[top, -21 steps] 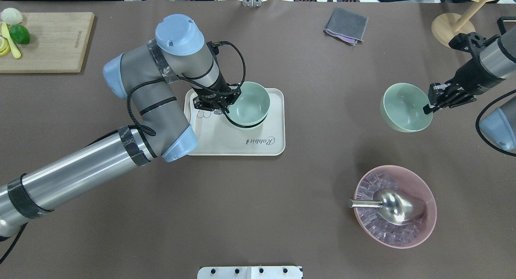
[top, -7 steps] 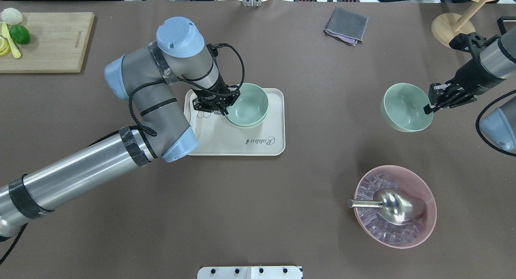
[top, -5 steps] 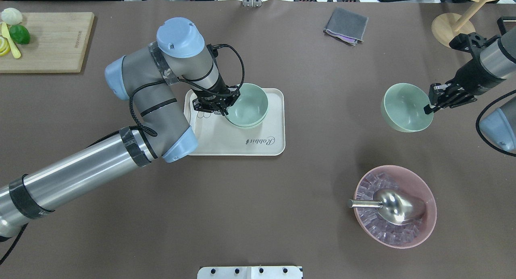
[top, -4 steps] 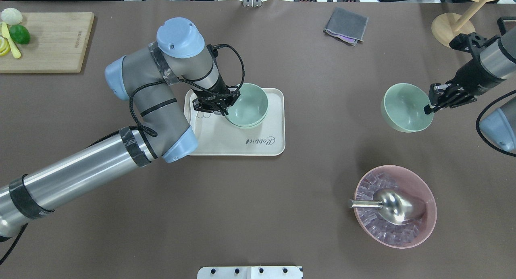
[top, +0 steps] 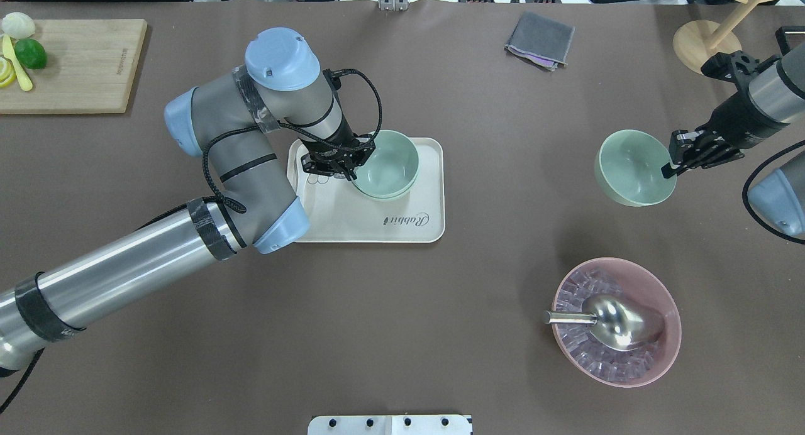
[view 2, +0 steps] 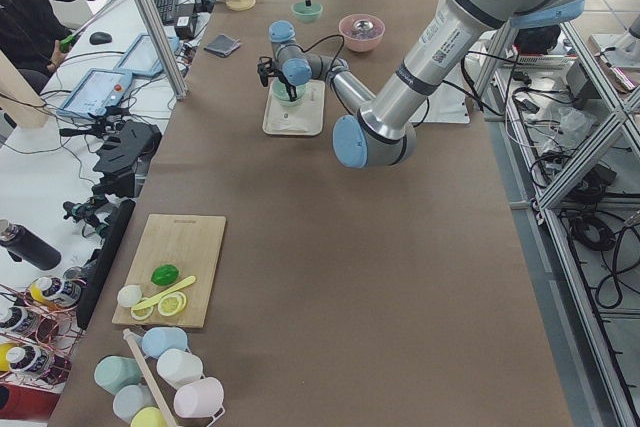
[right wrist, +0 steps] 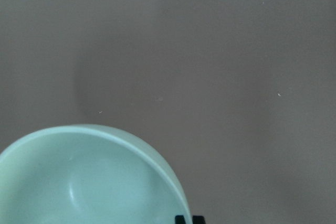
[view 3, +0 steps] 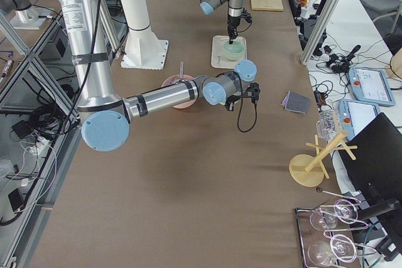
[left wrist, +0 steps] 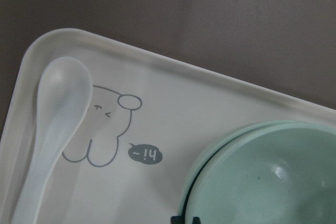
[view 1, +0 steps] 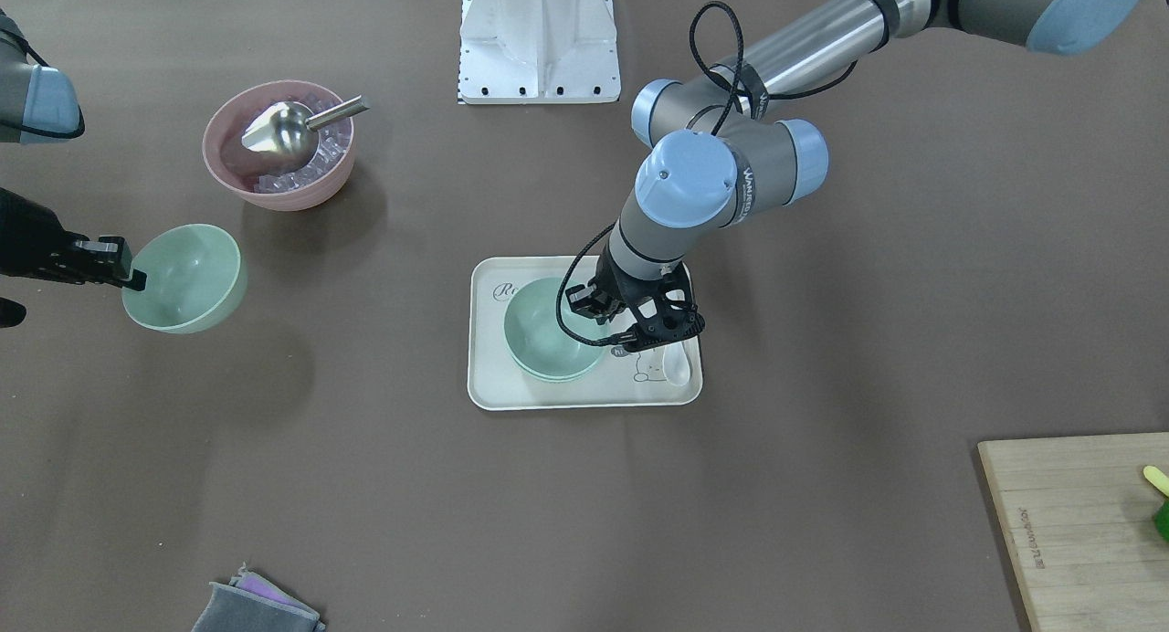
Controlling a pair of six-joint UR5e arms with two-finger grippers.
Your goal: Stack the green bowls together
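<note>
Left jaws tight on stacked green bowl (top: 390, 165), right jaws tight on lifted green bowl (top: 629, 168).

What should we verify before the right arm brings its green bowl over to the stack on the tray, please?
1. Upper bowl seated in lower bowl on the tray: ok, rims close together.
2. Left gripper clear of the stack: not ok, it clamps the upper bowl's rim.
3. Right gripper's hold on the third bowl: ok, shut on its rim, bowl tilted above the table.
4. Route to the tray: ok, bare table between; pink bowl lies off to the side.
5. Spoon clear of the stack: ok, it lies beside the bowls, apart.
</note>
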